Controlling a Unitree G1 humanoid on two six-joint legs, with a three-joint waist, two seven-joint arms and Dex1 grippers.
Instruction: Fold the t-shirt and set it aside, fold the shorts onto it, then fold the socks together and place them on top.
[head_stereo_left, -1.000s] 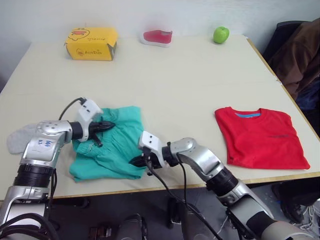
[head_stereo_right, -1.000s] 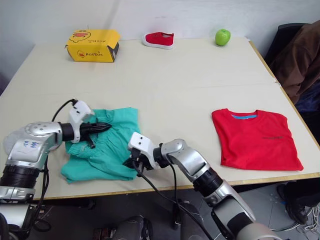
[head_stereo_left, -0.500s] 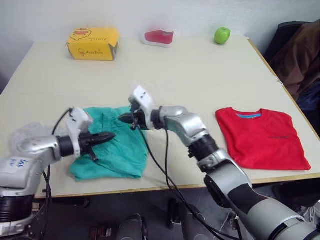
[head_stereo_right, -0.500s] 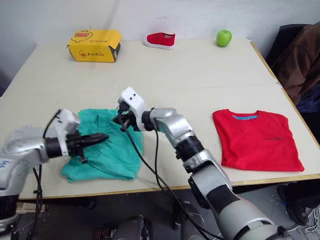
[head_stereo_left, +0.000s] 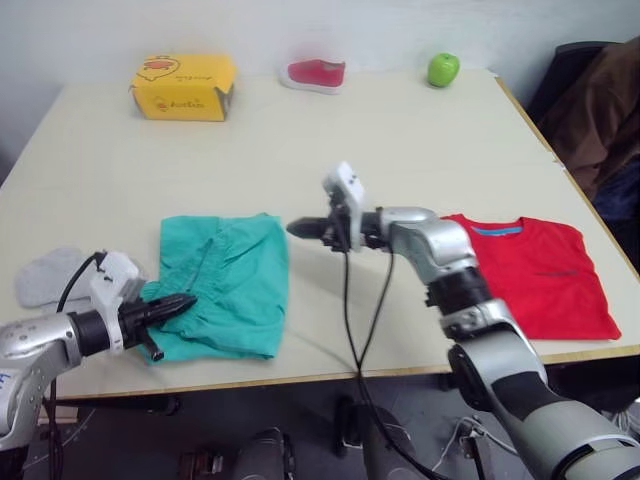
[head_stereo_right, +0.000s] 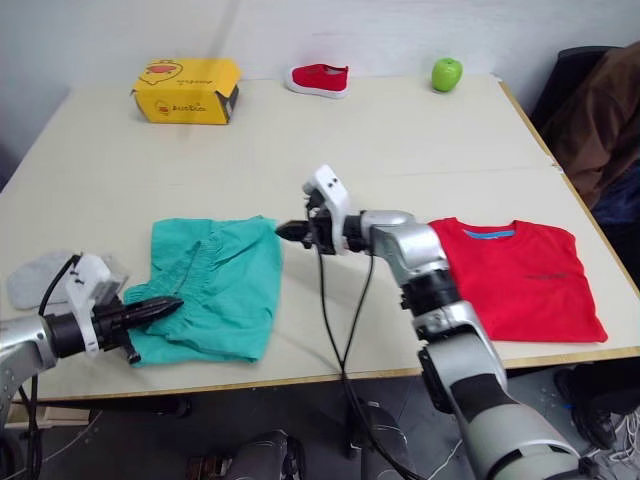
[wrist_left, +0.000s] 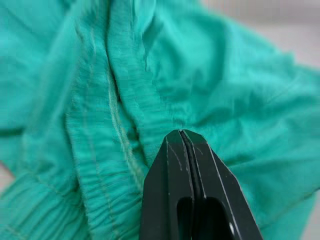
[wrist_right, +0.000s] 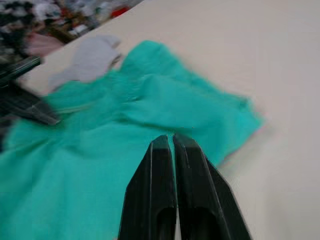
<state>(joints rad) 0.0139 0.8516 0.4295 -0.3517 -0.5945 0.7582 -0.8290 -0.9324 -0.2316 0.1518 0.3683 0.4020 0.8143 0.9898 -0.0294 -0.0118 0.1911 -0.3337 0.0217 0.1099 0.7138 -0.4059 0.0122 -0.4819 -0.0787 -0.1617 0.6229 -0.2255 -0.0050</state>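
The teal shorts (head_stereo_left: 225, 285) lie folded over on the table's front left, gathered waistband (wrist_left: 100, 130) facing my left gripper. My left gripper (head_stereo_left: 188, 301) is shut, its tip at the shorts' front left edge, with no cloth between its fingers. My right gripper (head_stereo_left: 293, 228) is shut and empty, hovering just right of the shorts' far right corner. The red t-shirt (head_stereo_left: 535, 275) lies folded flat at the front right. The grey socks (head_stereo_left: 45, 275) rest left of the shorts, near my left arm.
Along the far edge stand a yellow box (head_stereo_left: 183, 87), a small red shoe (head_stereo_left: 315, 73) and a green apple (head_stereo_left: 442, 69). A brown jacket on a chair (head_stereo_left: 600, 100) hangs beyond the table's right edge. Bare tabletop (head_stereo_left: 380, 160) spans the middle.
My right gripper swept from the shorts' front edge up over them and off to the right, leaving the cloth folded flatter. My left gripper drew back to the shorts' front left edge.
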